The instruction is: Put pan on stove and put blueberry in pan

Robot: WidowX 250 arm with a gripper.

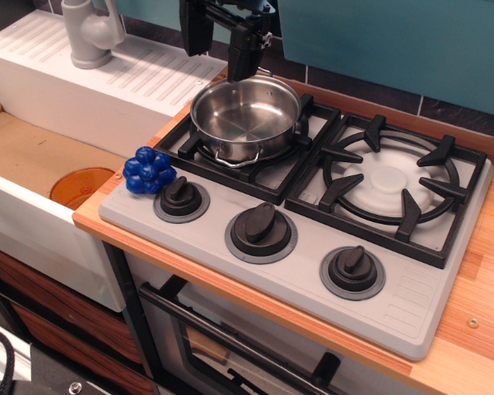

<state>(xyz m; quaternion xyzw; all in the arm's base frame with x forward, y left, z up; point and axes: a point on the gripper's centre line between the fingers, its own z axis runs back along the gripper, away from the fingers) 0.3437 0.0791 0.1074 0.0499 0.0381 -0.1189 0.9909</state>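
With the pan [247, 118] set on the stove [395, 280] and our tool [220, 37] open and empty above it, we judge the knobbly blueberry [148, 171], perched at the stove's left edge, could roll off if pinched off-center.

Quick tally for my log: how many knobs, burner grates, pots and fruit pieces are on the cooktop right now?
Black round knobs: 3
Black cast burner grates: 2
Shiny stainless-steel pan, empty, on the left grate: 1
Bright blue knobbly plastic blueberry, at the light grey stove's left corner: 1
Total: 7
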